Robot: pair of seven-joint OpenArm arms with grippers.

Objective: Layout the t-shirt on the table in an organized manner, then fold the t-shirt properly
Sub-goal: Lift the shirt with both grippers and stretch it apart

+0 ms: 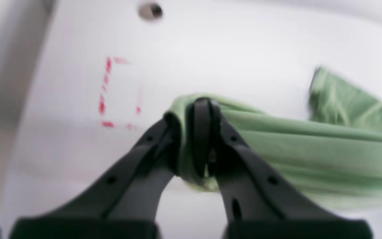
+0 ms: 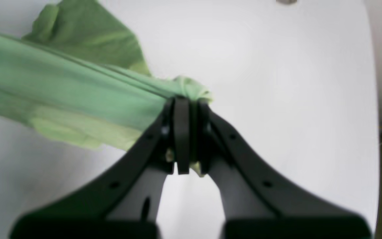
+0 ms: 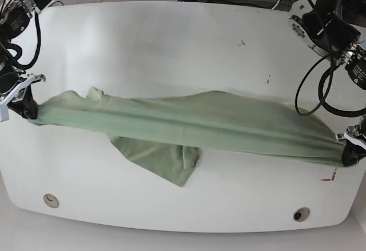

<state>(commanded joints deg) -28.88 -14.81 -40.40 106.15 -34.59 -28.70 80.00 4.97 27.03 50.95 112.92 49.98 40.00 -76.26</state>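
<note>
No readable text, labels or numbers show on anything here.

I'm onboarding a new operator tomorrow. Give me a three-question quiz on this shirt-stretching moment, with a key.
1. True or false: both pincers are shut on the shirt.
2. Multiple choice: which pincer is nearer the red marking? A) left pincer B) right pincer C) neither
3. Fill in: in the base view, a loose part of the shirt lies on the ____, on the side of the stretched band nearer the two grommet holes.

Key:
1. True; each clamps a bunched end, with fabric pulled taut between them.
2. A
3. table
</note>
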